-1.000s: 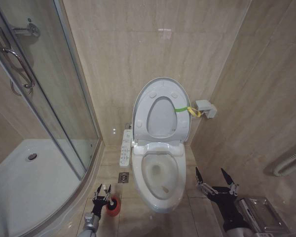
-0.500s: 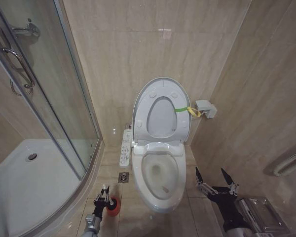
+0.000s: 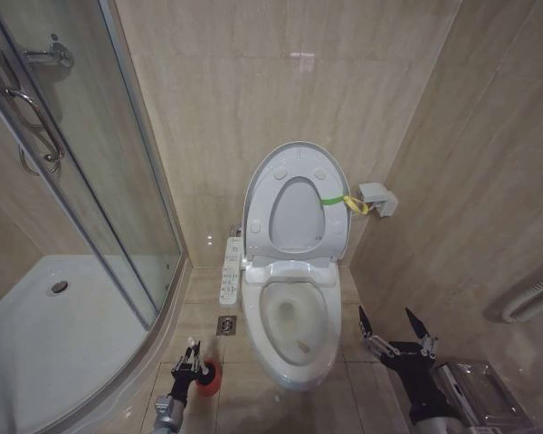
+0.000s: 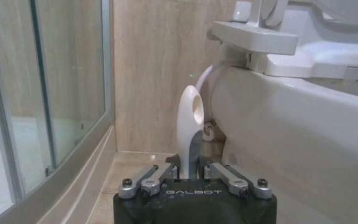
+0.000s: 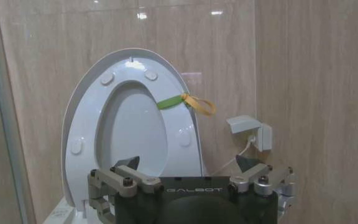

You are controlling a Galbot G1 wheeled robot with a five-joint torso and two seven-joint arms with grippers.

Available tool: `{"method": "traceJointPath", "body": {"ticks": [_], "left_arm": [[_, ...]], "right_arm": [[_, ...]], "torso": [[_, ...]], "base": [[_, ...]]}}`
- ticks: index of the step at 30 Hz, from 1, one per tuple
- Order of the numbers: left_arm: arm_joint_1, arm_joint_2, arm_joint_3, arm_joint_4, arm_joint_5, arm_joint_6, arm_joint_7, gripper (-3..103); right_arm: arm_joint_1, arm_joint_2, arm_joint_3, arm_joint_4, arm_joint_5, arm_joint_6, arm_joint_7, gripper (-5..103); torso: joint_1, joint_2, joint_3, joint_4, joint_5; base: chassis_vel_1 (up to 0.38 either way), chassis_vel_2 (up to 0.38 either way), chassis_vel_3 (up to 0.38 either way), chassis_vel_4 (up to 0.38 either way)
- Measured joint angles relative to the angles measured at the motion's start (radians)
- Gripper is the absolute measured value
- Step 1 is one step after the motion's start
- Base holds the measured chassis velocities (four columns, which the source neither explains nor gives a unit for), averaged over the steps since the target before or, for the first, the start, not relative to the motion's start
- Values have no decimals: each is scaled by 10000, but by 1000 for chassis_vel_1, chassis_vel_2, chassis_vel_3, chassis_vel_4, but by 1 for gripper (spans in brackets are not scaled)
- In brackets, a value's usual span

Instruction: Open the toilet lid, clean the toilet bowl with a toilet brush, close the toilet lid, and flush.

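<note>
The toilet lid (image 3: 294,203) stands raised against the back wall, with its yellow-green strap (image 3: 344,201) at the right edge. The lid (image 5: 132,126) and its strap (image 5: 188,101) also face the right wrist camera. Below the lid, the toilet bowl (image 3: 290,316) lies uncovered. On the floor left of the bowl, my left gripper (image 3: 188,362) is shut on the toilet brush's white handle (image 4: 190,116), above the red cup holder (image 3: 209,382). The brush's bristle head is hidden. My right gripper (image 3: 395,330) hangs open to the right of the bowl, holding nothing.
A glass shower door (image 3: 81,172) and white shower tray (image 3: 45,334) fill the left side. A control panel (image 3: 231,269) juts from the toilet's left side, near a floor drain (image 3: 226,325). A wall socket (image 3: 377,197) and a metal bin (image 3: 475,389) are at the right.
My left gripper's fingers have shut on the brush handle above the red cup. The right arm has not moved.
</note>
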State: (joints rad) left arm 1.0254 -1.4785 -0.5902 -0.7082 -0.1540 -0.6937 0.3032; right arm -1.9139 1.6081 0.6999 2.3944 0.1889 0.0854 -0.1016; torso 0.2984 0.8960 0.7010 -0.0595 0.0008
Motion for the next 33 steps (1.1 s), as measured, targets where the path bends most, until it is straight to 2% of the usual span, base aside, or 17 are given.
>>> {"method": "traceJointPath", "body": {"ticks": [9, 18, 33], "left_arm": [[210, -52, -9, -289, -4, -78, 18, 18], [951, -39, -128, -1191, 57, -6, 25, 18], [2336, -31, -112, -3379, -191, 598, -7, 18]], "right_arm": [[0, 0, 0, 0, 0, 0, 0, 100], [0, 0, 0, 0, 0, 0, 0, 100], [0, 0, 0, 0, 0, 0, 0, 100]], "torso": [[0, 0, 0, 0, 0], [0, 0, 0, 0, -1], [2, 0, 0, 0, -1]], "base": [[0, 0, 0, 0], [0, 0, 0, 0], [0, 0, 0, 0]]}}
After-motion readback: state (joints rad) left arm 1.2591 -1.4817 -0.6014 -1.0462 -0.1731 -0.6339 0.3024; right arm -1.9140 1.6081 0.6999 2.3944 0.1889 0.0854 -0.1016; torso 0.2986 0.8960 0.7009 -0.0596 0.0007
